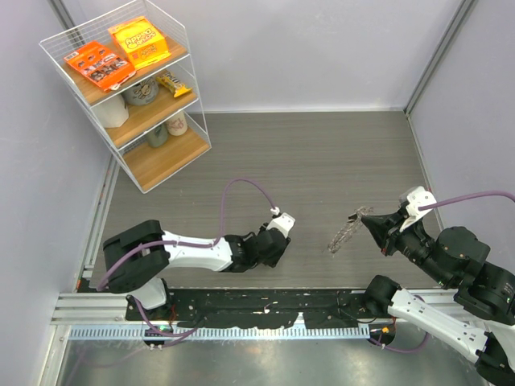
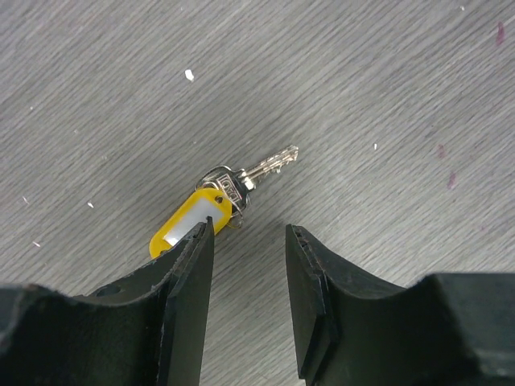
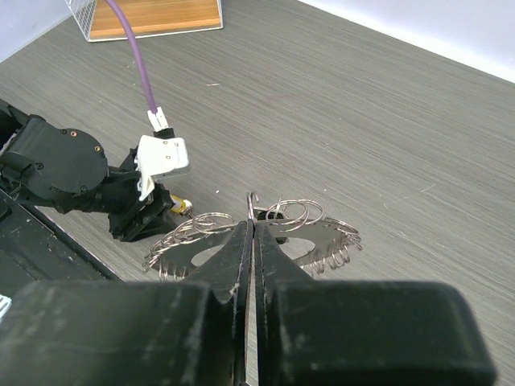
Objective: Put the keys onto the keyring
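The keys lie on the grey table: a yellow-headed piece joined to a silver key whose blade points up and right. My left gripper is open just short of them, its left fingertip over the yellow head's edge. In the top view the left gripper is low on the table and hides the keys. My right gripper is shut on the keyring, a silvery jagged loop held above the table. The keyring hangs left of the right gripper. A bit of yellow shows by the left gripper.
A wire shelf rack with snack boxes and jars stands at the back left. A purple cable loops above the left arm. A metal rail runs along the near edge. Walls bound the table left and right.
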`<move>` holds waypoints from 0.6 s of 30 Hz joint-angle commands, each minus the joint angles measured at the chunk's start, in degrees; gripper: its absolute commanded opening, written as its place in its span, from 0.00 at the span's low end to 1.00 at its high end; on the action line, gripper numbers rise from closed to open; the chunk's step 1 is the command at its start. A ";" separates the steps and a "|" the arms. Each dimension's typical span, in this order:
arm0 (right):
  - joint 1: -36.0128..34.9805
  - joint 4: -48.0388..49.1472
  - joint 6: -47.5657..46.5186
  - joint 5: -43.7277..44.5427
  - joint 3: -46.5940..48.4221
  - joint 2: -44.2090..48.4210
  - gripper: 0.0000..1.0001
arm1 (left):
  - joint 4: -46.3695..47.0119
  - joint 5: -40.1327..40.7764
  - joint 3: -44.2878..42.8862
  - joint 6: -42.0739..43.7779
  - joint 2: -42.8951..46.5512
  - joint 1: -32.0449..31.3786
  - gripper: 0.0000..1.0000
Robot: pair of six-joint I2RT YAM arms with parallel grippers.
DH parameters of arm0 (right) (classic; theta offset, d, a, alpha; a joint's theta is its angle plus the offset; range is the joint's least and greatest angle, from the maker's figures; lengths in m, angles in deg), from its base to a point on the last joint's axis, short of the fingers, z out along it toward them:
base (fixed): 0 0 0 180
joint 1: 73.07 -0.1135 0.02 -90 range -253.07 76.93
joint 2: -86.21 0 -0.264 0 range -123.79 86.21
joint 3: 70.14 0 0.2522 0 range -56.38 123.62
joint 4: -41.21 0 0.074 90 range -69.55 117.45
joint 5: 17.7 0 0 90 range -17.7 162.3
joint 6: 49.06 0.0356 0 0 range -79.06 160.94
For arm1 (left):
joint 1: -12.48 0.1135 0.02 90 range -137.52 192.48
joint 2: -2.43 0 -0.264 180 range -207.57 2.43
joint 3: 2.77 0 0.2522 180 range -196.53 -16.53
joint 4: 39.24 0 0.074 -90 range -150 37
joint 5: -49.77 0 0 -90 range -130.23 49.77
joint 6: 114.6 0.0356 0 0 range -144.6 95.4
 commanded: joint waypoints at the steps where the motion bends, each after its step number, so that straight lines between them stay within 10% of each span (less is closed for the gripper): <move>1: 0.08 3.07 0.23 0.95 0.80 0.58 0.06 | 0.50 2.36 -2.77 0.88 -1.02 -0.25 0.46; 18: 0.08 3.16 -0.12 0.51 0.62 0.58 0.05 | 0.76 3.33 -3.82 2.02 -2.17 -0.25 0.40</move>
